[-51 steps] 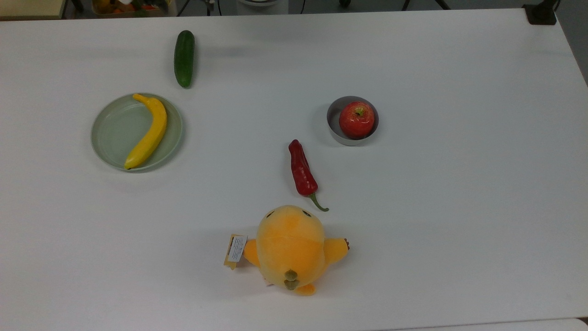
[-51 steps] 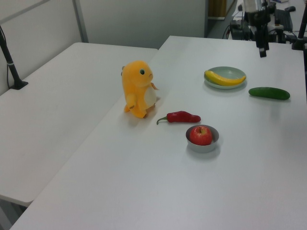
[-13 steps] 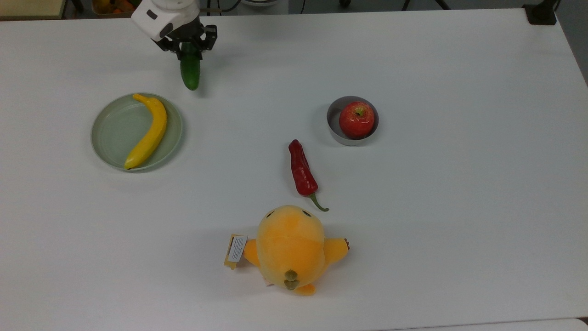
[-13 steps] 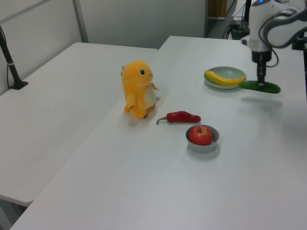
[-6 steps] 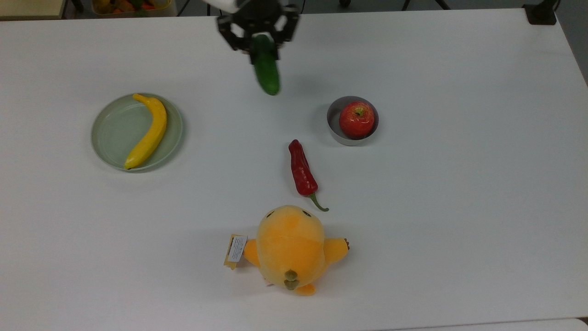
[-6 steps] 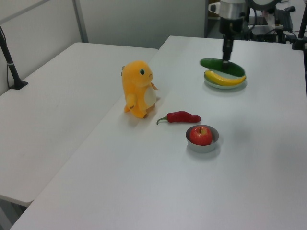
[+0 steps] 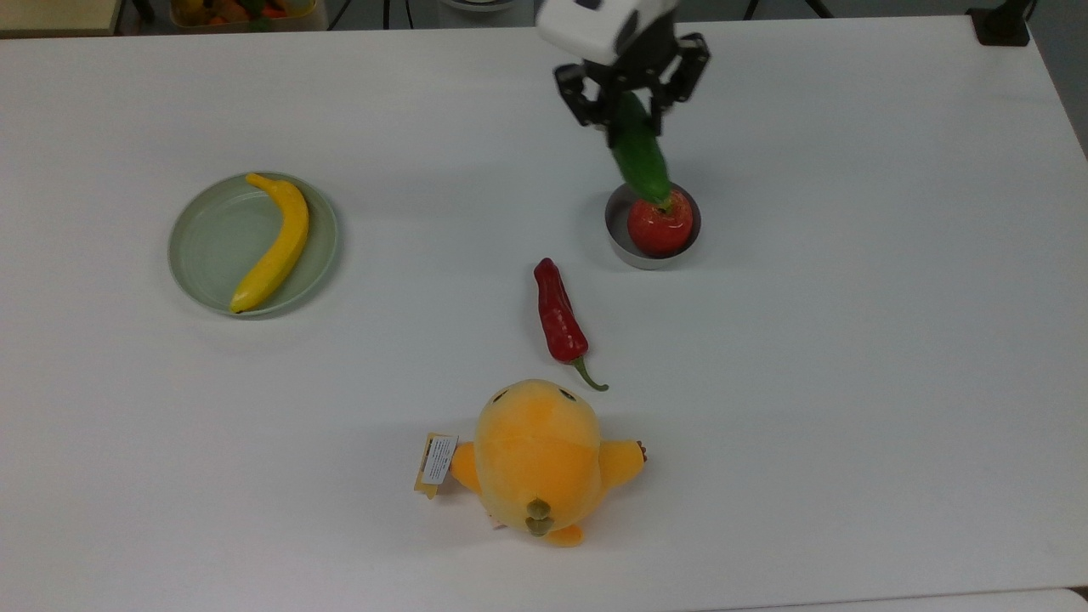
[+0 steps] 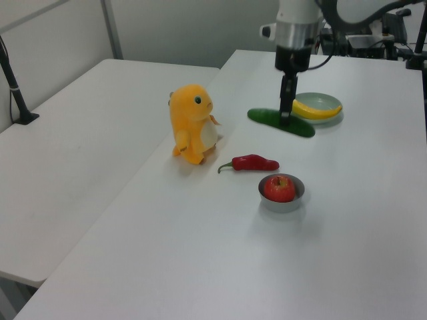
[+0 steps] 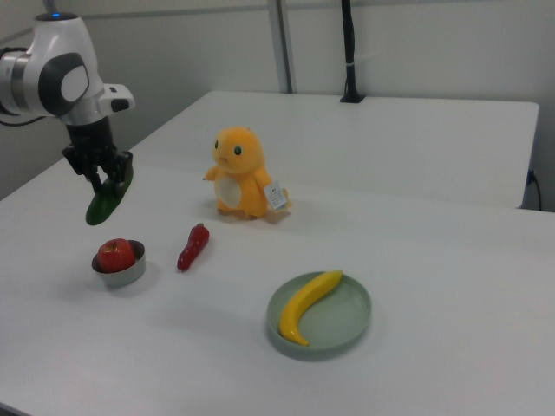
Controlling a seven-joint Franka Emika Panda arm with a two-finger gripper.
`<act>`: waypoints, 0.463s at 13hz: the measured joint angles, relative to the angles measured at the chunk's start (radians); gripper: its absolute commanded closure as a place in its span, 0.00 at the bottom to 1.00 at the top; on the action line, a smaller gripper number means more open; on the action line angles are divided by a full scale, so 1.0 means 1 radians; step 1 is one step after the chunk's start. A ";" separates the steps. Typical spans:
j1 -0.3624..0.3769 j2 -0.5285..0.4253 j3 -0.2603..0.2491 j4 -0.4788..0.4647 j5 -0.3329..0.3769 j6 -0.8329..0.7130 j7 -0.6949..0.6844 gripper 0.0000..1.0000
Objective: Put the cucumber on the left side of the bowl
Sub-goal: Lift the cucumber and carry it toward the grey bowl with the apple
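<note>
While clamped on the cucumber [image 7: 639, 157], the gripper [image 7: 631, 106] aloft, near the apple-filled bowl [image 7: 620, 235]

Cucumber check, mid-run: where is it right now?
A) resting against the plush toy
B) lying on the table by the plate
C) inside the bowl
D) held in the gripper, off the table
D: the gripper is shut on the cucumber, which hangs in the air, above the table.
</note>
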 measured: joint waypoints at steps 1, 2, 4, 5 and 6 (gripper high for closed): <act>0.027 0.023 0.002 0.006 0.000 0.027 0.031 1.00; 0.056 0.048 0.003 0.010 0.000 0.058 0.061 1.00; 0.114 0.106 0.007 0.012 0.000 0.123 0.116 1.00; 0.132 0.129 0.007 0.012 0.000 0.148 0.130 1.00; 0.148 0.151 0.008 0.012 0.000 0.170 0.135 1.00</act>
